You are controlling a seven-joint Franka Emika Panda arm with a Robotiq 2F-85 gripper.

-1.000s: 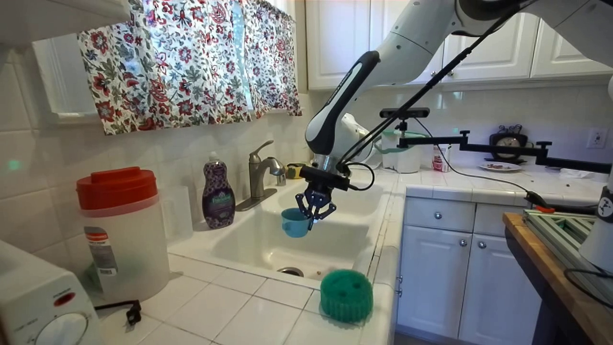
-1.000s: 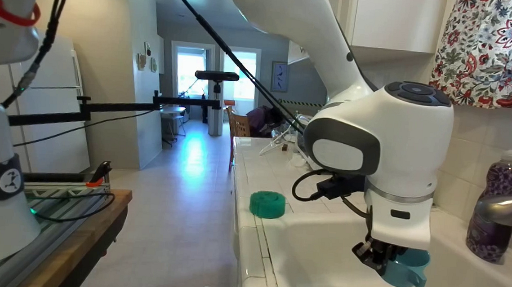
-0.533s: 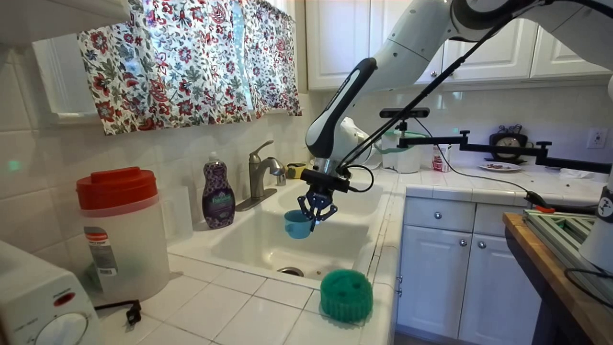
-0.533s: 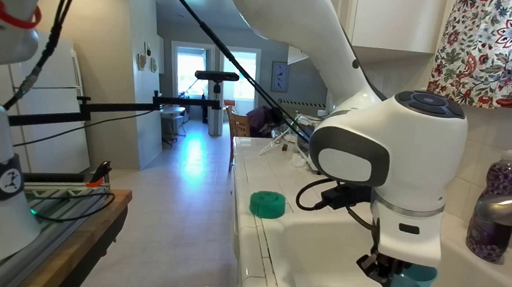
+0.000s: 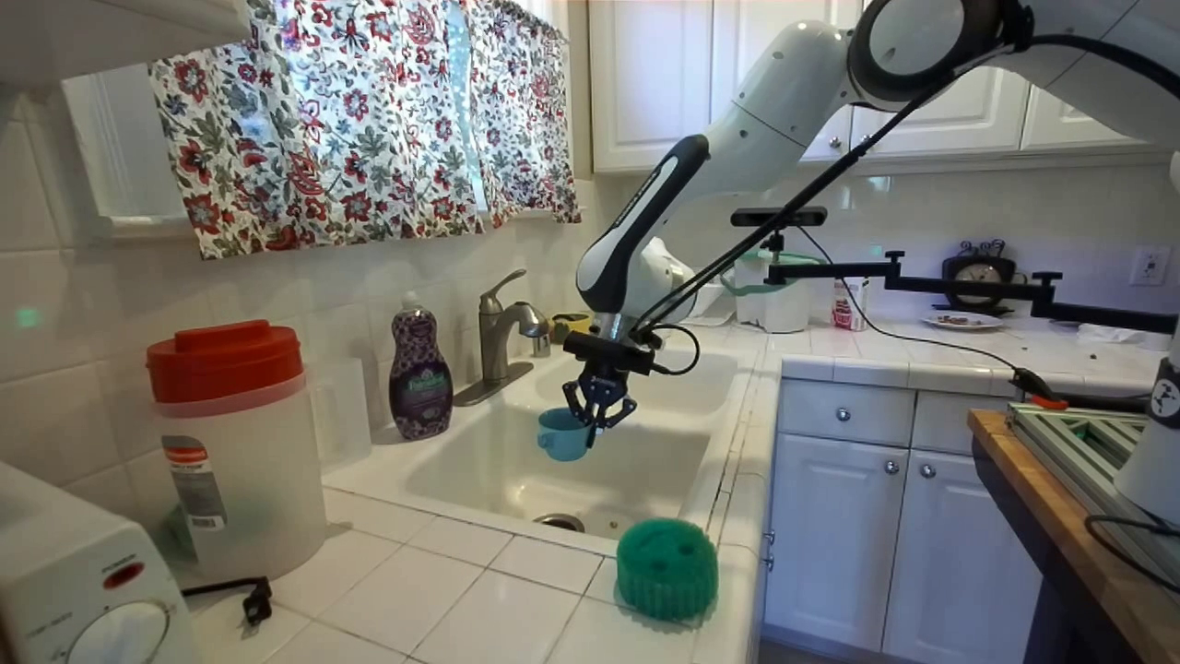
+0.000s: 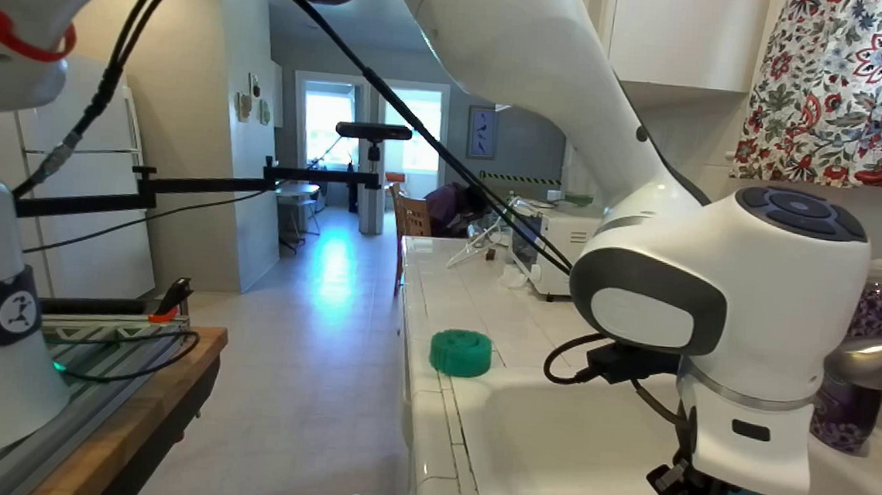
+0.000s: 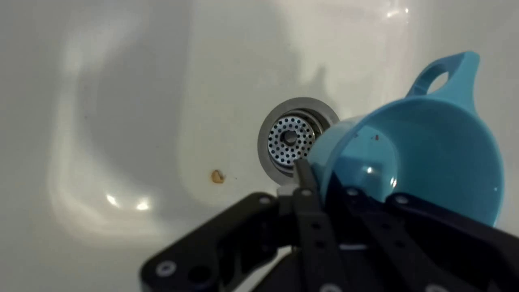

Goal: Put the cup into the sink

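The jaws are pinching one side of the light-blue cup (image 7: 425, 154), one jaw reaching inside, the other pressing from outside. The cup is hanging mouth up over the sink (image 5: 498, 475), in the wrist view covering the right edge of the drain (image 7: 291, 138). In an exterior view it is seemingly hanging clear of the bottom, though no view is showing the gap plainly.

That uncertain height is probably posing the main danger. Letting go too high would be sending the cup bouncing or rolling; lowering too far would be pressing its base against the hard bottom and twisting it. With the hold lying on one side only, the body and the handle (image 7: 462, 83) are likely pulling off balance, so the cup may be tipping once the jaws are parting. Landing partly on the sunken drain may be worsening that, leaving the base without flat support. If the jaws are opening too little, the inner one may be snagging and dragging the cup upward. In an exterior view the tap (image 5: 496, 346) is standing left of the arm (image 5: 774, 111), and a drift that way may be ending in a knock.
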